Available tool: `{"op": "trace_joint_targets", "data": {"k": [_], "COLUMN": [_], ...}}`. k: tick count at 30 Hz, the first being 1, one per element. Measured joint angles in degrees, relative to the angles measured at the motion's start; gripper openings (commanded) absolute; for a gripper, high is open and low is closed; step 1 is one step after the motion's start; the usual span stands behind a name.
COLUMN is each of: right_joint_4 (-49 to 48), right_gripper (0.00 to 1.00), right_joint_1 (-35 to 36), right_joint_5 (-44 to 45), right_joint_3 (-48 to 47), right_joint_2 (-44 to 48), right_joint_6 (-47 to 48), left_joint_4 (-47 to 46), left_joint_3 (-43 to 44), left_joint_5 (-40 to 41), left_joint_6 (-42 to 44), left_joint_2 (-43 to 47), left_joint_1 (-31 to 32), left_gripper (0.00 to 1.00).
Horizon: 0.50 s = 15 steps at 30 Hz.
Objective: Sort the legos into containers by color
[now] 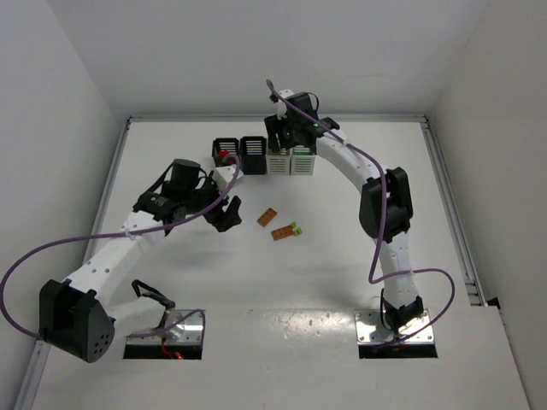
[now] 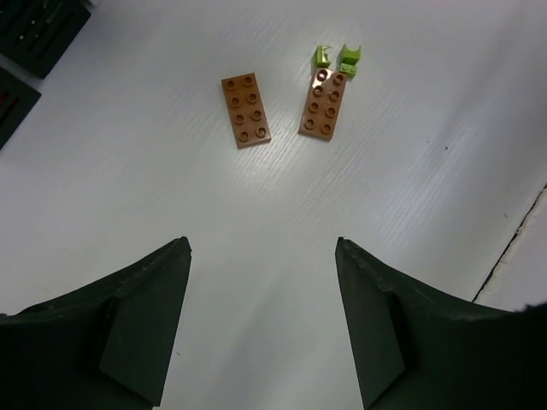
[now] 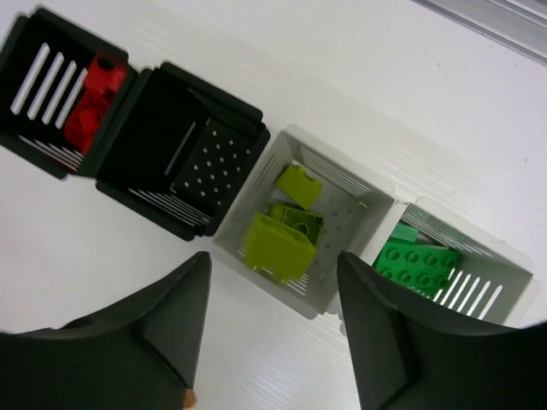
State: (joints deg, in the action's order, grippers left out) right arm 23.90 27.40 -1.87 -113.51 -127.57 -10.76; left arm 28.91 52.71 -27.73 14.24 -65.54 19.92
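Observation:
Two orange-tan bricks [image 2: 245, 109] [image 2: 324, 104] lie flat on the table, with a small yellow-green piece [image 2: 321, 56] and a green piece [image 2: 349, 61] just beyond them. My left gripper [image 2: 263, 248] is open and empty, hovering short of them; it also shows in the top view [image 1: 231, 215]. My right gripper [image 3: 273, 256] is open and empty over the row of bins [image 1: 285, 141]. Below it, a white bin [image 3: 363, 218] holds yellow-green bricks [image 3: 278, 243], one tilted at its near rim. Another white bin [image 3: 468, 289] holds green bricks [image 3: 416, 260]. One black bin [image 3: 43, 77] holds red bricks [image 3: 96, 102].
The second black bin [image 3: 214, 162] has nothing in it. The four bins stand in a row at the back centre [image 1: 253, 155]. The loose bricks [image 1: 267, 217] [image 1: 282, 231] lie mid-table, right of my left gripper. A metal rail [image 3: 496, 21] runs behind the bins.

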Motion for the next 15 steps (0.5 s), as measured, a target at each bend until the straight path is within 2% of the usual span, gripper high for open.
{"op": "trace_joint_targets", "data": {"k": [1,10,15], "right_joint_4": [-0.15,-0.68,0.37], "right_gripper": [0.70,0.71,0.71], "right_joint_1": [0.00,-0.24,-1.95], "right_joint_5": [0.15,0.52,0.83], "right_joint_3": [-0.31,-1.97,3.48], "right_joint_2": [0.00,0.31,6.88], "right_joint_6": [0.07,0.22,0.48], "left_joint_4": [-0.11,-2.45,-5.90], "left_joint_3": [-0.13,-1.68,0.17], "left_joint_5": [0.24,2.36,7.23], "left_joint_6": [-0.04,-1.86,-4.11], "left_joint_2": [0.00,-0.55,-9.31], "left_joint_1": [0.42,5.64,12.96], "left_gripper": [0.74,0.74,0.74]}}
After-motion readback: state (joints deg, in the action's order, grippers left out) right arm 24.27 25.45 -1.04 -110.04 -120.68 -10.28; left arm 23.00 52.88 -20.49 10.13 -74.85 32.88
